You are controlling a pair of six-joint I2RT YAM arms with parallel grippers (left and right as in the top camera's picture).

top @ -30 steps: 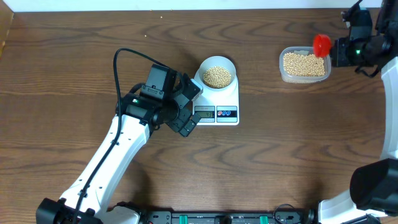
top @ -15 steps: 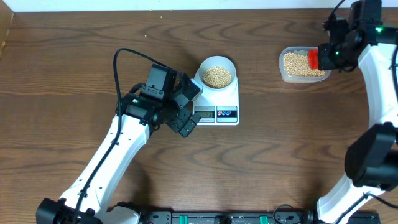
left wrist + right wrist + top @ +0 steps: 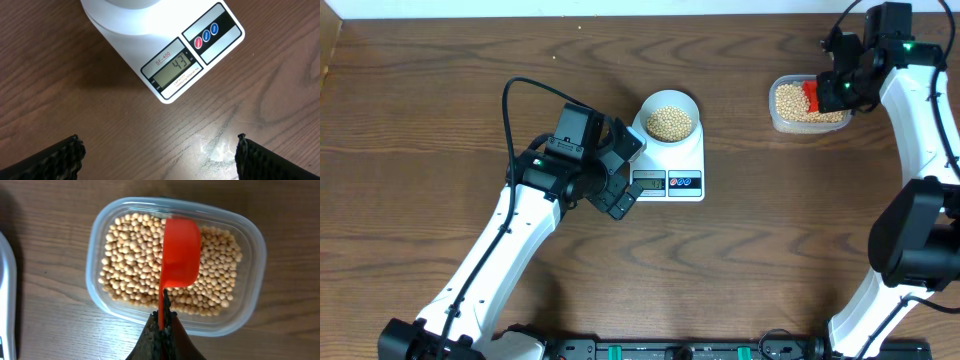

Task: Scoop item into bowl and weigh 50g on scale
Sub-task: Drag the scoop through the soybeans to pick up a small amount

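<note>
Left gripper (image 3: 627,175): we see its jaws spread wide, holding nothing, above bare table (image 3: 440,100) just beside the scale (image 3: 146,50).
Scale: white and flat on the table; we read 43 on its display (image 3: 173,68).
Bowl (image 3: 646,108): sits on the scale, behind the display.
Beans (image 3: 669,122): a heap in the bowl; many more fill the tub (image 3: 95,280).
Tub: clear, far right, well apart from the scale.
Right gripper (image 3: 163,322): jaws clamped tight on the scoop (image 3: 180,252) handle.
Scoop: red, over the tub's beans; we cannot tell if it touches them.
</note>
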